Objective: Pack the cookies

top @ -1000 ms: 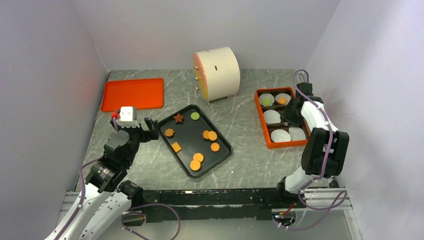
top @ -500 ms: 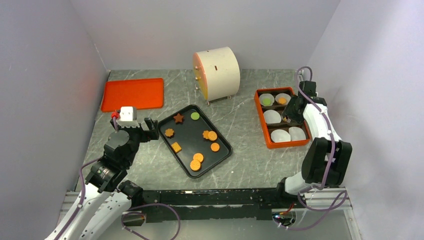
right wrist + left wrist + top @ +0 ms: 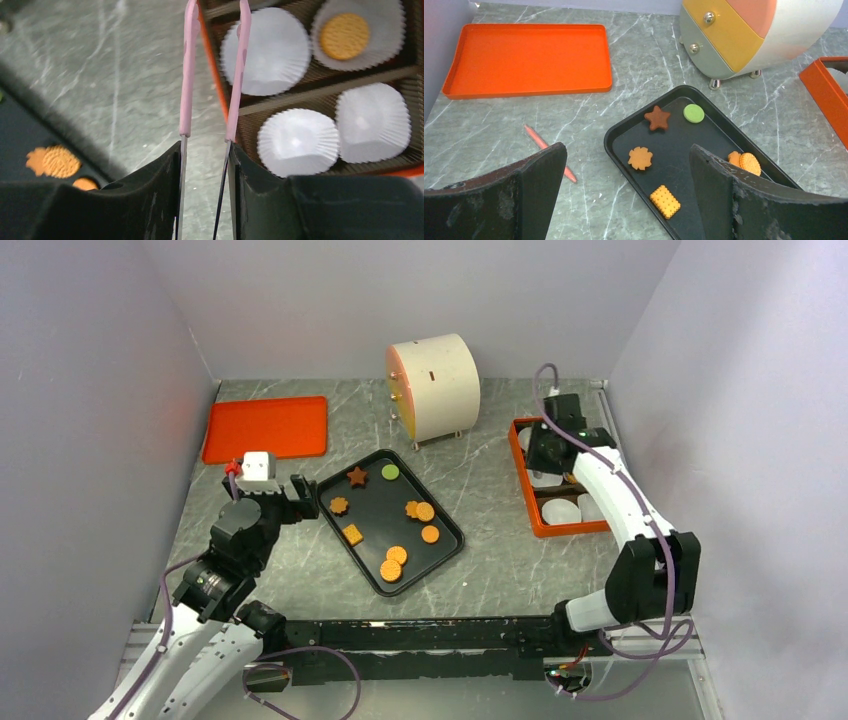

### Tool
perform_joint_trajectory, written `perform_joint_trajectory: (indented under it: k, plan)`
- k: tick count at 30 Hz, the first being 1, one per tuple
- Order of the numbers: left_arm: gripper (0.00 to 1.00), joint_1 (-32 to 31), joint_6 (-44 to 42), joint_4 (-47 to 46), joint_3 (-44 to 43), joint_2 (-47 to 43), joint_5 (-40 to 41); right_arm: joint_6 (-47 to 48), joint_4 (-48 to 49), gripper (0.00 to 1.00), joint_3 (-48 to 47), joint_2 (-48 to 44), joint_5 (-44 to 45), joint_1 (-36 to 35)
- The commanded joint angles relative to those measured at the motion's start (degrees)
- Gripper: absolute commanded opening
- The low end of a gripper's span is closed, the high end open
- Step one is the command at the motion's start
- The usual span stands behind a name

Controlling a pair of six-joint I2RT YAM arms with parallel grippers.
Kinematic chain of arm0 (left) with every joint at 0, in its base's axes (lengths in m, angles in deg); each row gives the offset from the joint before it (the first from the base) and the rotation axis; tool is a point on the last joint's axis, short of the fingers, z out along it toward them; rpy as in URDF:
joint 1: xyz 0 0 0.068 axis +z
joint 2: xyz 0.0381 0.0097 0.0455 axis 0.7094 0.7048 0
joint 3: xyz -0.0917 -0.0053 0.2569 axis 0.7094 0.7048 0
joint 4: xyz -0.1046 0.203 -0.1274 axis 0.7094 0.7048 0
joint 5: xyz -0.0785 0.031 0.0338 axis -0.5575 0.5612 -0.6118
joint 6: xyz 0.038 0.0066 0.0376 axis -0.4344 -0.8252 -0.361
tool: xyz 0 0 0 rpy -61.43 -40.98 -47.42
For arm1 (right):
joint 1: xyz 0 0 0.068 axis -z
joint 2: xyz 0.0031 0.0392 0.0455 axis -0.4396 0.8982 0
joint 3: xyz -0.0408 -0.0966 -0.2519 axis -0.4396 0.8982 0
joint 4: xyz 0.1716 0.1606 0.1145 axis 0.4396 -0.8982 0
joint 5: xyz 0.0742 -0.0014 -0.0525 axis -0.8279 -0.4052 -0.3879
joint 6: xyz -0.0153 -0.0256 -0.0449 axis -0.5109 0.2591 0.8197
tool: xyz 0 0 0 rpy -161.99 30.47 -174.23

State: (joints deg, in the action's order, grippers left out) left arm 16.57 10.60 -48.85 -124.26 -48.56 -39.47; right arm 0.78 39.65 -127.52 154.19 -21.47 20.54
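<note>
Right gripper is clamped on pink tweezers over the orange box's left rim, probably for pinching the thin cookies; the tips are cropped. Most sit on the black tray, with the left gripper wide open beside it.

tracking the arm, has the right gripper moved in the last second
Yes. The right gripper has swung left and away, from the middle of the orange box toward its far left corner.
</note>
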Motion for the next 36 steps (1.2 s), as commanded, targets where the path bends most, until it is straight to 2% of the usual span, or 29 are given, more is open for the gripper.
perform_joint_trajectory:
  k: [1,3,15,22,27,36]
  plan:
    - [0.96,0.7,-1.0,-1.4,-0.4,0.3,-0.1,3.7,-1.1,0.37,-3.9,-1.1,-0.4,-6.7]
    - [0.96,0.9,-1.0,-1.6,-0.2,0.3,-0.1,4.5,-1.6,0.37,-3.9,-0.9,0.0,-10.4]
    - [0.96,3.5,-1.0,-1.8,-0.4,2.2,-2.0,7.5,1.5,0.37,0.5,-0.9,-10.3,-26.9]
    - [0.96,5.2,-0.9,-1.8,-0.5,2.7,-2.9,7.4,6.8,0.37,1.9,1.4,-13.3,-36.7]
    - [0.96,6.1,-0.7,-2.0,-0.6,3.0,-4.0,8.1,13.3,0.37,0.6,5.9,-13.2,-43.1]
    - [0.96,6.4,-0.6,-1.8,-0.7,2.6,-4.3,13.0,17.1,0.38,-7.4,18.1,-8.7,-51.4]
